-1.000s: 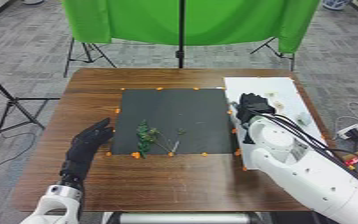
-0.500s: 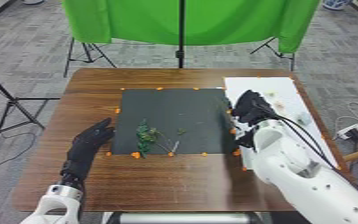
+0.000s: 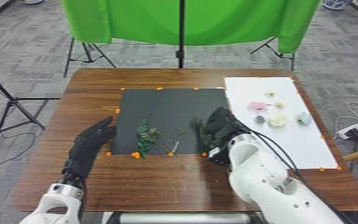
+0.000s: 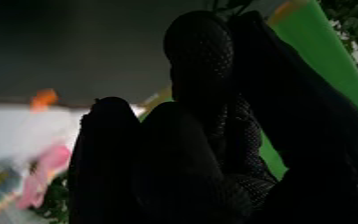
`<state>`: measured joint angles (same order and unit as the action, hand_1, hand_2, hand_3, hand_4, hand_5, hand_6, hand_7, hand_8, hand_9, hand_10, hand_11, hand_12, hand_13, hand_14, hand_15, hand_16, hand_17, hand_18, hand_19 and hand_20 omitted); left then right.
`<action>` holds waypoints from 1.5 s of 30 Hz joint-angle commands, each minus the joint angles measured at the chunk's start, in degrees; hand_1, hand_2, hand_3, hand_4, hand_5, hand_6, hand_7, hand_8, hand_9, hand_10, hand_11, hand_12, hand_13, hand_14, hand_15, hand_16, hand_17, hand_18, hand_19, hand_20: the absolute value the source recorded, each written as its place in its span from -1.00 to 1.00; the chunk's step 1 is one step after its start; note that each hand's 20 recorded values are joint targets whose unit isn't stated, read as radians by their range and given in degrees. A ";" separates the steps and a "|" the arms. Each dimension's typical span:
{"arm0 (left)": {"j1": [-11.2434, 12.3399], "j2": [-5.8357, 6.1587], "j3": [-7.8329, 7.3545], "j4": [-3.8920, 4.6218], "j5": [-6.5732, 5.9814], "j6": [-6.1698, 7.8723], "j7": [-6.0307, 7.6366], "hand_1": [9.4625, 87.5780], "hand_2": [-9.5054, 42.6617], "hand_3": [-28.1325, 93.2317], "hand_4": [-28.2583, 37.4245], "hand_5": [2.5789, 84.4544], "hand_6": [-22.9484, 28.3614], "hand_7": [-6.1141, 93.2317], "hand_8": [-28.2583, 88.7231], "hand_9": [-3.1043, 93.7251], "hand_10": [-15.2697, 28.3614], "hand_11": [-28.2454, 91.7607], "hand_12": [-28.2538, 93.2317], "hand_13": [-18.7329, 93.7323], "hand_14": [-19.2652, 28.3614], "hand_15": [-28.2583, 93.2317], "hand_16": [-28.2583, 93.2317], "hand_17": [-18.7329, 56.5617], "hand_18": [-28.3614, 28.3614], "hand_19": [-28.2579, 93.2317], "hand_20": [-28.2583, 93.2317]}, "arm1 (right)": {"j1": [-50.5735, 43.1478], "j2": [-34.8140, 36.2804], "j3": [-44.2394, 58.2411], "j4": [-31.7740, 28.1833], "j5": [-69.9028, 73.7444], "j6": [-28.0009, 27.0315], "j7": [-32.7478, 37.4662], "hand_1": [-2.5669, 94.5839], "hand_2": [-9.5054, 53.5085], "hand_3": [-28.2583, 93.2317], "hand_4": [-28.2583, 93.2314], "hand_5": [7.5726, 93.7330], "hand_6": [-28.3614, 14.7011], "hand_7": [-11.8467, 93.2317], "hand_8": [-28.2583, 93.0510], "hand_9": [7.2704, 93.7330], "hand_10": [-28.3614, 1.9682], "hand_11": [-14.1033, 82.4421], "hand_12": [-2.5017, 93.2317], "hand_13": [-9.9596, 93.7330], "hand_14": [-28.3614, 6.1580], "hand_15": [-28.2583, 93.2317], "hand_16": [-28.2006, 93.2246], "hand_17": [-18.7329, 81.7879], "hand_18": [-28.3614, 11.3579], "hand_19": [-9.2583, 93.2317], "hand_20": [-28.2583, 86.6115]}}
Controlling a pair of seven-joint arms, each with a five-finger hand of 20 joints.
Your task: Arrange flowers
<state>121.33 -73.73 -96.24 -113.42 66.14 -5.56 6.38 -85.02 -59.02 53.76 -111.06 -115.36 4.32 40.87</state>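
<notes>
Head view, and the big brown counter dominates, a green cloth hanging beyond its far edge; on the counter lies the dark mat, and right beside it the long white sheet! Both arms are in play here: the right robot hand is over the mat's right edge, near the white sheet, and from the right wrist view that robot hand has its fingers and thumb drawn together, pinching a dark green sprig that pokes out by the fingertips. Over at the mat's left edge, the left robot hand is released, fingers straight, holding nothing. Now the greenery on the mat's near part: a long leafy stem towards the left, a finer sprig just beside it, then a small green piece farther right. And what a spread on the white sheet: a creamy flower, a pink flower beyond it to the left, a pale blue-green flower on the right, a grey-blue flower on the left, and two little pale blooms, one close to the pink one, the other farthest out, with tiny orange markers dotted round the mat's border
</notes>
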 commanded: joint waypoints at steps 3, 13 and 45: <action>0.46 -0.31 0.33 0.63 -0.21 -0.32 -0.18 -0.63 -0.86 0.54 -0.74 -0.26 0.02 -0.78 -0.57 -0.12 0.24 -0.33 -0.25 -0.16 0.49 -0.28 -0.43 -0.53 0.50 -0.45 -0.21 | -2.59 -0.12 1.32 0.59 -5.11 2.28 0.34 0.10 -1.00 0.41 -0.53 0.82 0.17 -0.18 -0.18 1.00 0.18 0.30 -0.50 1.00 0.53 0.63 -0.16 0.88 -0.07 1.00 0.57; 0.18 -0.23 0.43 1.39 -0.91 -1.91 1.65 -0.74 -0.90 0.55 -0.84 -0.27 0.02 -0.79 -0.57 -0.13 0.24 -0.34 -0.24 -0.16 0.50 -0.29 -0.43 -0.53 0.51 -0.46 -0.21 | -4.71 -0.73 2.32 0.17 -5.44 0.66 -0.09 -0.10 -1.00 0.44 -0.65 0.79 0.18 -0.12 -0.44 1.00 0.15 0.26 -0.47 1.00 0.52 0.61 -0.15 0.86 -0.06 1.00 0.56; 0.41 -0.67 0.09 1.22 -0.48 -2.97 0.64 -0.72 -0.88 0.55 -0.84 -0.23 0.04 -0.80 -0.56 -0.13 0.23 -0.35 -0.23 -0.16 0.51 -0.31 -0.41 -0.53 0.51 -0.47 -0.21 | -5.15 3.27 -0.40 -4.23 -1.43 -5.69 -5.96 -0.38 -0.61 0.50 -0.70 0.72 0.18 -0.48 -0.66 0.98 0.06 0.19 -0.44 1.00 0.43 0.55 -0.10 0.80 -0.18 1.00 0.58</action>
<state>120.96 -73.72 -96.00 -112.42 65.57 -8.01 7.53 -87.13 -57.31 51.32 -113.82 -116.84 -1.15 33.55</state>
